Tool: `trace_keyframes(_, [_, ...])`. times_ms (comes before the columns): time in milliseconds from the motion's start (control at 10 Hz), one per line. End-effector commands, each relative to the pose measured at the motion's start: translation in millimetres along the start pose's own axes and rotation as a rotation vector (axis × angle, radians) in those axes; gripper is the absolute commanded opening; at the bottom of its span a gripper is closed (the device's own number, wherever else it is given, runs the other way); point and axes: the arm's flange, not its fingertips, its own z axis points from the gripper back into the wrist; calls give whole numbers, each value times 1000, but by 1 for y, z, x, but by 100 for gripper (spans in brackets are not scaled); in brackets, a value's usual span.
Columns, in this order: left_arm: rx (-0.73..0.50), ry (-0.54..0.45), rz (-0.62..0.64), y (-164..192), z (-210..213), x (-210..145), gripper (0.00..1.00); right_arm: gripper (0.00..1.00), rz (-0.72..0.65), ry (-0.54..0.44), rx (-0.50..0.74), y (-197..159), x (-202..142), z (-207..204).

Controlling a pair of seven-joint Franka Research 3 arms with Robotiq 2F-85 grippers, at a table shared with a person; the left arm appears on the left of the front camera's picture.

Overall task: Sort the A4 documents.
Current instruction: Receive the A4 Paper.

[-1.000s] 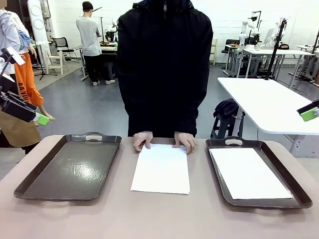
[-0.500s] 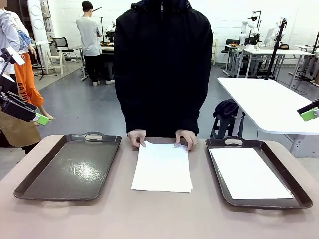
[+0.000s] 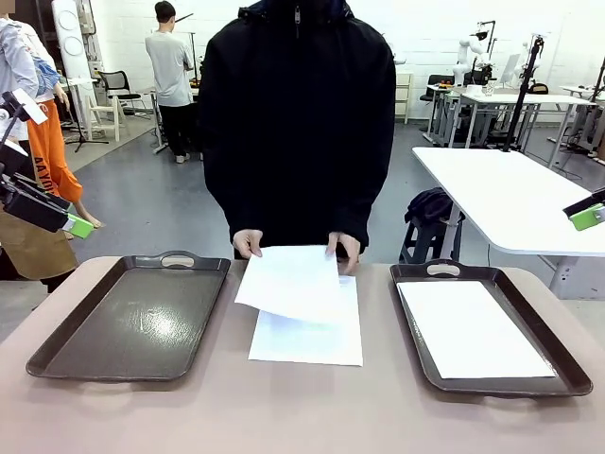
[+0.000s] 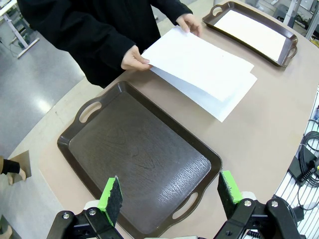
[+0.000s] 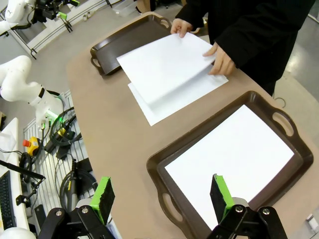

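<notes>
A pale table (image 3: pixel 302 411) seen from the robot's side, with a person in a dark jacket standing at the far edge; a dark brown tray (image 3: pixel 132 317) lies on the left with nothing in it; a matching second tray (image 3: pixel 411 326) lies on the right with one white sheet (image 3: pixel 473 331) flat on its floor. Between the trays, more white paper (image 3: pixel 307 342) lies flat on the table. Above it the person holds a top sheet (image 3: pixel 288 282) by its far edge, one hand (image 3: pixel 248 243) at one corner and the other hand (image 3: pixel 346 250) at the other; that edge is raised off the table and the sheet slopes down towards the robot, skewed across the paper beneath. The left gripper (image 4: pixel 170 188) hangs above the near end of the empty tray, fingers spread wide, gripping nothing; the right gripper (image 5: pixel 162 191) hangs above the near end of the tray with the sheet, fingers likewise spread wide, gripping nothing; both are well apart from the paper.
</notes>
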Motion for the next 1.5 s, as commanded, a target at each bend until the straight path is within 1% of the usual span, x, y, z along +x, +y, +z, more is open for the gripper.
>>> trace_keyframes(0, [-8, -5, -5, 1, 0, -1, 100, 100, 1, -1, -3, 0, 0, 0])
trace_keyframes(1400, [-8, -5, -5, 1, 0, -1, 100, 100, 1, -1, -3, 0, 0, 0])
